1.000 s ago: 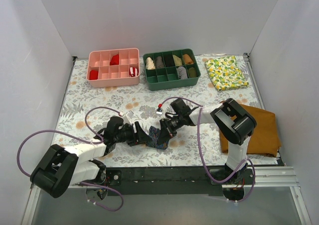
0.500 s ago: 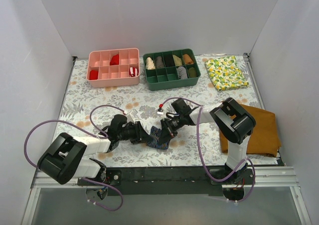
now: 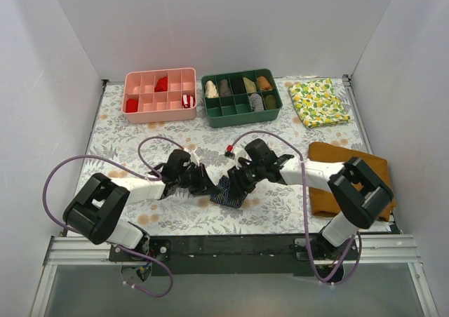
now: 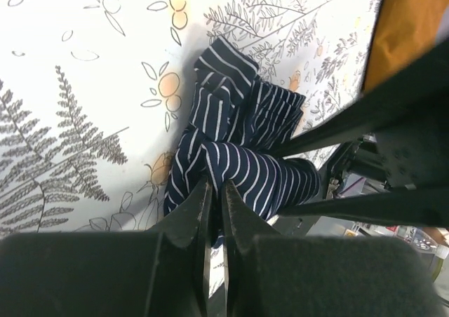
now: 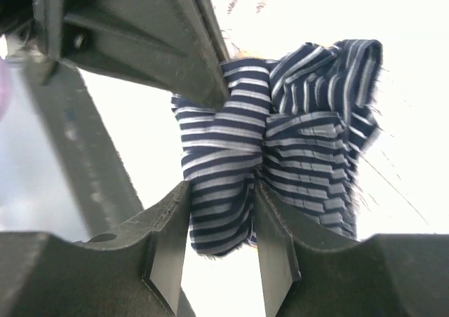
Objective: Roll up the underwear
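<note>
The underwear (image 3: 229, 192), dark navy with thin pale stripes, lies bunched in a small heap on the floral table cover, near the front middle. My left gripper (image 3: 210, 187) reaches it from the left and is shut, pinching a fold of the striped cloth (image 4: 238, 142) between its fingertips (image 4: 216, 187). My right gripper (image 3: 238, 182) comes in from the right. Its jaws (image 5: 223, 191) stand apart, and a hanging fold of the underwear (image 5: 280, 149) fills the gap between the pads.
A pink divided tray (image 3: 160, 113) and a green divided tray (image 3: 242, 118) with rolled items stand at the back. A lemon-print cloth (image 3: 319, 101) lies at the back right. A mustard-brown cloth (image 3: 368, 173) lies at the right edge. Purple cables loop round both arms.
My left gripper has slid right and closed on the underwear. My right gripper's jaws have opened, and its arm has stretched lower to the right. The cloth is bunched tighter.
</note>
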